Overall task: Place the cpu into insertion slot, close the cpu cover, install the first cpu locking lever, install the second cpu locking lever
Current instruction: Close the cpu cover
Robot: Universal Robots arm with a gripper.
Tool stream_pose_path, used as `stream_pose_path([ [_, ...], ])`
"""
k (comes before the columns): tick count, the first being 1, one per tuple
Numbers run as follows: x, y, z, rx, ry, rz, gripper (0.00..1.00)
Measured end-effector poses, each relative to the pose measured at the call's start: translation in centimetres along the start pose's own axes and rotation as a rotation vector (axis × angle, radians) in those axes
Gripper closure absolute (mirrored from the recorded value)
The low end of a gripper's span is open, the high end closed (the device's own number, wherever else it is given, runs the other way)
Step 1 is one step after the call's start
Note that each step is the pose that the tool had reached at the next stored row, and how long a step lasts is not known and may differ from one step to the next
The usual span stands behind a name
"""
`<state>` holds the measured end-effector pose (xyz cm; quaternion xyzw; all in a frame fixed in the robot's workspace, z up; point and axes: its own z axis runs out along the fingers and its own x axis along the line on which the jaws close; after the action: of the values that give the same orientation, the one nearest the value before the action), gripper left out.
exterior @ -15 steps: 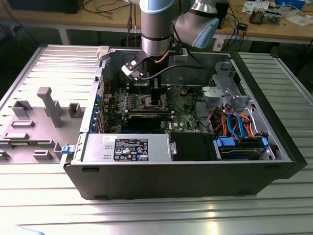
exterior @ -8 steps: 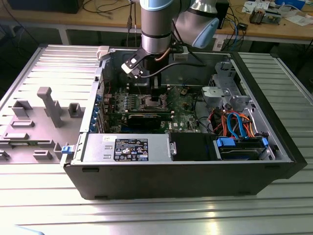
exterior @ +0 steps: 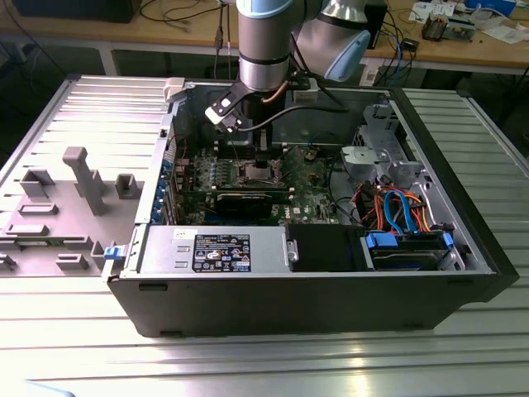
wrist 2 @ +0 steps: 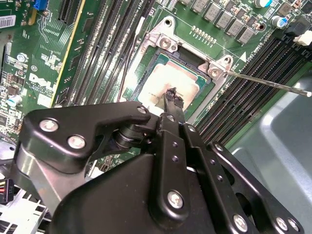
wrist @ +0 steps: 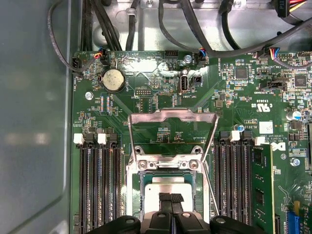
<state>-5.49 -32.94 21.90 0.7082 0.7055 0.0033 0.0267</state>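
The cpu (wrist: pixel 170 187), a dull silver square, lies flat inside the insertion slot (wrist: pixel 168 165) on the green board. It also shows in the second wrist view as the cpu (wrist 2: pixel 165 78) inside the slot's silvery rim (wrist 2: pixel 163 43). My gripper (wrist: pixel 171 199) stands straight above the chip with its two black fingers pressed together, tips at or just over the metal top (wrist 2: pixel 171 93). In the exterior view the gripper (exterior: pixel 263 163) reaches down into the open computer case. The cpu cover (wrist: pixel 171 116) is swung up and open behind the socket. A thin locking lever (wrist 2: pixel 268 83) sticks out unlatched beside the slot.
Long black memory slots (wrist: pixel 100 190) flank the socket on both sides. A coin cell (wrist: pixel 113 79) and cables (wrist: pixel 146 24) lie beyond the cover. The grey chassis wall (wrist: pixel 34 122) is close by. A power supply (exterior: pixel 215 248) and drive cage (exterior: pixel 405 248) fill the case's near side.
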Motion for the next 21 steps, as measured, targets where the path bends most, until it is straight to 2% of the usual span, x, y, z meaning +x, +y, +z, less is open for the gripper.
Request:
stream_pose_path([
  [10,0.0,0.0,-0.01,-0.0001,-0.0003,0.0,0.89],
  [21,-0.03,0.03,-0.87,0.0,-0.0004,0.0,0.89],
])
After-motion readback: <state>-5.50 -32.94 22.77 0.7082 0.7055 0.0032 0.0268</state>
